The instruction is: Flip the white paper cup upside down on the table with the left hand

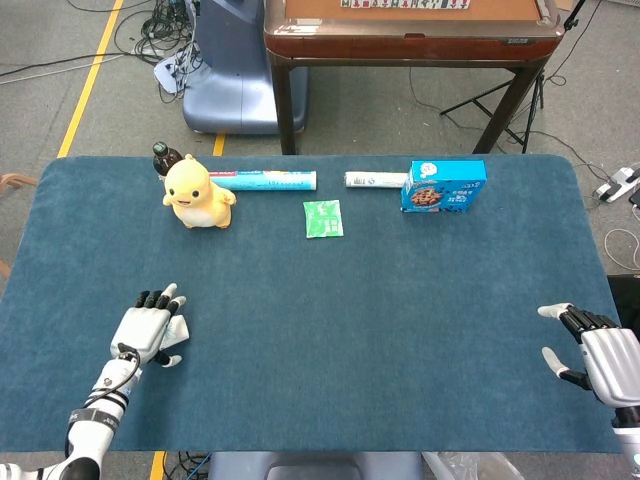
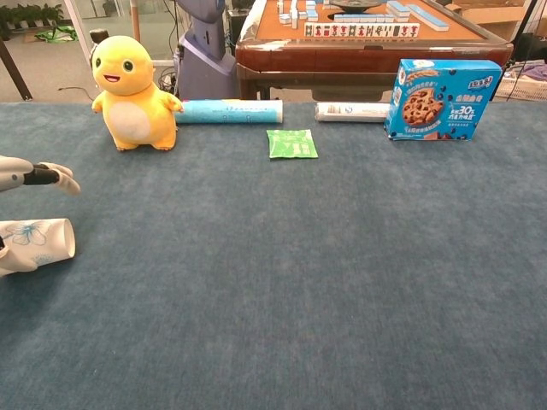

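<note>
The white paper cup [image 2: 36, 244], printed with a blue flower, lies on its side at the table's left front, its mouth facing right. My left hand [image 1: 150, 328] hovers right over it with its fingers spread, hiding part of the cup in the head view. In the chest view one finger [image 2: 51, 176] stretches out above the cup with a gap between them, and another part of the hand touches the cup's lower left side. My right hand [image 1: 590, 350] hovers at the table's right front edge, fingers apart and holding nothing.
A yellow plush duck [image 1: 197, 194], a dark bottle [image 1: 162, 156] behind it, a blue tube [image 1: 265, 180], a green sachet [image 1: 322, 218], a white roll [image 1: 375, 180] and a blue cookie box [image 1: 444, 186] line the back of the blue cloth table [image 1: 380, 330].
</note>
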